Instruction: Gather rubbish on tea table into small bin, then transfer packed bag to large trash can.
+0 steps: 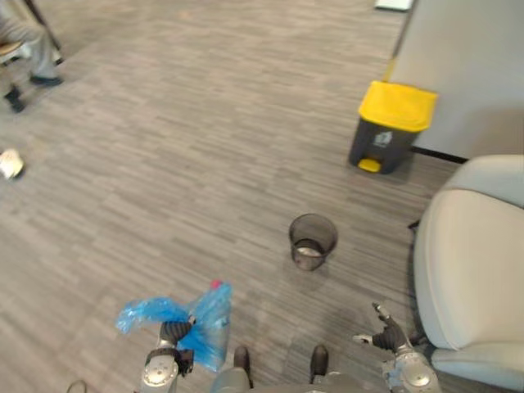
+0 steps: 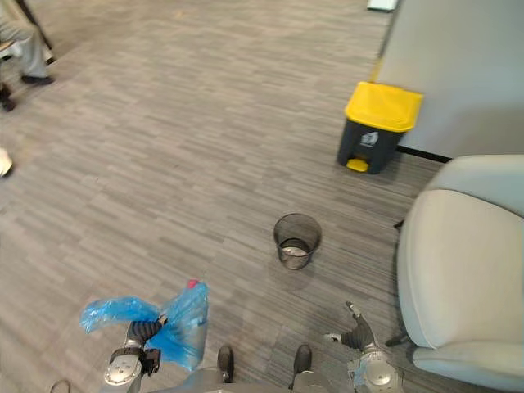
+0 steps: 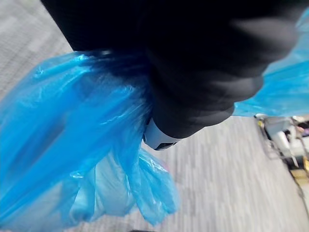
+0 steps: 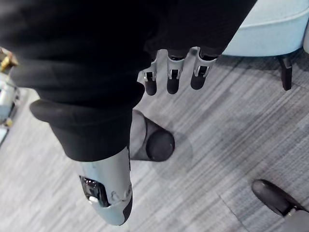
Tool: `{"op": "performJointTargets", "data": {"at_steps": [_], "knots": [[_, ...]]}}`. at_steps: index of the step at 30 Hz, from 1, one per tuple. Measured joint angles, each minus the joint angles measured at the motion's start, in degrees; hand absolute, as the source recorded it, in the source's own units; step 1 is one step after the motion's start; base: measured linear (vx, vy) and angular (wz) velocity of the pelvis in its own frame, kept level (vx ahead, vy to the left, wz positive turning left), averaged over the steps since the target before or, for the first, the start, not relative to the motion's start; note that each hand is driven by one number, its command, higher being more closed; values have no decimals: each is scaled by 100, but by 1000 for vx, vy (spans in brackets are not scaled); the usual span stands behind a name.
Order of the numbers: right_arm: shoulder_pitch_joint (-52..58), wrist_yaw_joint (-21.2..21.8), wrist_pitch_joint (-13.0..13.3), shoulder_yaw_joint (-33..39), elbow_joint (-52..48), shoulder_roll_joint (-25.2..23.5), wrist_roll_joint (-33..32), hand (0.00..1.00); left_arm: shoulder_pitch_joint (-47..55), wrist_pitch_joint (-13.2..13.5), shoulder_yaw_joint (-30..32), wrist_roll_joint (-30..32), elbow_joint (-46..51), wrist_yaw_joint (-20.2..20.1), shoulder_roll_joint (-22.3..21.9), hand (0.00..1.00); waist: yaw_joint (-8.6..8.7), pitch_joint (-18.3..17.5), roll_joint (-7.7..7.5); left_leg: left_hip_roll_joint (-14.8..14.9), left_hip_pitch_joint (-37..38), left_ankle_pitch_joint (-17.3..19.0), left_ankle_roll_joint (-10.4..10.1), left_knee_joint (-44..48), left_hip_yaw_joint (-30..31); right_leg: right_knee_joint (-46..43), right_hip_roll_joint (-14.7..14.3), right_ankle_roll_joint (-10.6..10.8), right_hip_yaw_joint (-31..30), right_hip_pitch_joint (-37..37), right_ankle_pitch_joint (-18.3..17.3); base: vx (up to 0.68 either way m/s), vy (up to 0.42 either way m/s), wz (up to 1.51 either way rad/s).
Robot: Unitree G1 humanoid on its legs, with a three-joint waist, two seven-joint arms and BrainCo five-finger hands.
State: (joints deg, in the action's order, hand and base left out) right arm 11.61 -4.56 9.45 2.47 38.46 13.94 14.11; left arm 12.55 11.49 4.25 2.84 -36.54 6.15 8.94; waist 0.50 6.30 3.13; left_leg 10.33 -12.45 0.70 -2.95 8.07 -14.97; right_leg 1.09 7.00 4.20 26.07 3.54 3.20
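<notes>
Far to the left of the small bin [image 1: 312, 241], and beyond it, a person's legs [image 1: 24, 45] showed at the edge of the floor [image 1: 164, 164], with a small white thing [image 1: 10, 164] lying nearer.

Left of the small bin and nearer the robot, the left hand [image 1: 169, 336] was clamped on the gathered neck of the blue bag [image 1: 205, 323]. The bag hung from that hand clear of the floor, one loose tail trailing out to the left and something pink at its top.

The small bin stood upright on the floor, apparently without a liner. Beyond it and to the right stood the large trash can [image 1: 385, 139], its yellow lid [image 1: 399, 105] shut.

Right of the small bin and nearer, the right hand [image 4: 169, 77] hung with fingers relaxed and apart, holding nothing, just beside the pale armchair [image 1: 471, 270].

The risks looked plain. The plastic was bunched rather than knotted, so it could slide through the fingers or spill on the walk. The small bin sat roughly on the line to the large trash can and could be kicked over. A shut lid would block the drop unless opened first.
</notes>
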Motion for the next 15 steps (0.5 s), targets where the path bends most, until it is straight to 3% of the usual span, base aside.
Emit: {"op": "performJointTargets", "data": {"at_steps": [3, 6, 7, 8, 9, 10, 11, 14, 15], "knots": [[-30, -59, -7, -2, 96, -81, 1, 0, 97, -7, 49, 1, -15, 1, -89, 100, -138, 34, -71, 38, -29, -32, 20, 399, -111, -500, 226, 186, 275, -154, -335, 134, 114, 59], [-62, -76, -60, 23, 16, -323, 7, 0, 222, -51, 49, 4, -7, -3, -80, 100, -164, 182, -427, -271, -37, 664, 143, 1077, 3, -1754, 957, 457, 337, -101, -1023, 175, 149, 43], [-44, -75, -98, 39, -16, -378, 5, 0, 245, -82, 35, 5, -5, -3, -78, 100, -173, 213, -466, -325, -43, 808, 160, 1229, 53, -2138, 1113, 357, 221, -16, -1120, 193, 157, 23], [5, -75, -128, 43, -139, -447, 4, 0, 292, -138, -8, 5, 3, 1, -85, 100, -175, 229, -467, -357, -17, 1055, 225, 1466, 66, -3202, 1311, -10, -296, 428, -1078, 198, 147, 8], [23, -75, -122, 33, -211, -523, 3, 0, 332, -143, -26, 5, 24, 1, -51, 100, -138, 264, -440, -352, 105, 1180, 262, 1558, 93, -3987, 1307, -169, -894, 890, -923, 296, 160, 3], [49, -69, -121, 33, -216, -648, 3, 0, 322, -165, -37, 5, 63, 2, 29, 100, -127, 312, -437, -330, 207, 1309, 300, 1602, 130, -4611, 1092, 145, -1380, 1280, -1300, 294, 107, 0], [60, -68, -121, 31, -218, -699, 3, 0, 296, -169, -36, 4, 84, 5, 47, 100, -124, 328, -474, -331, 282, 1360, 296, 1586, 129, -4732, 979, 162, -1436, 1413, -1445, 293, 34, 0], [3, -79, -120, -19, -191, -733, -2, 0, 78, -166, -36, 2, 226, 8, 206, 100, -56, 384, -589, -368, 482, 1607, 256, 1512, 120, -4307, 505, 53, -1261, 2089, -1629, 330, -22, 4], [-121, -91, -123, -20, 32, -718, -4, 0, -93, -167, -20, -1, 216, 10, 199, 100, 49, 465, -570, -373, 662, 1673, 224, 1379, 166, -3443, 298, 60, -1018, 2217, -1520, 370, -54, 17]]}}
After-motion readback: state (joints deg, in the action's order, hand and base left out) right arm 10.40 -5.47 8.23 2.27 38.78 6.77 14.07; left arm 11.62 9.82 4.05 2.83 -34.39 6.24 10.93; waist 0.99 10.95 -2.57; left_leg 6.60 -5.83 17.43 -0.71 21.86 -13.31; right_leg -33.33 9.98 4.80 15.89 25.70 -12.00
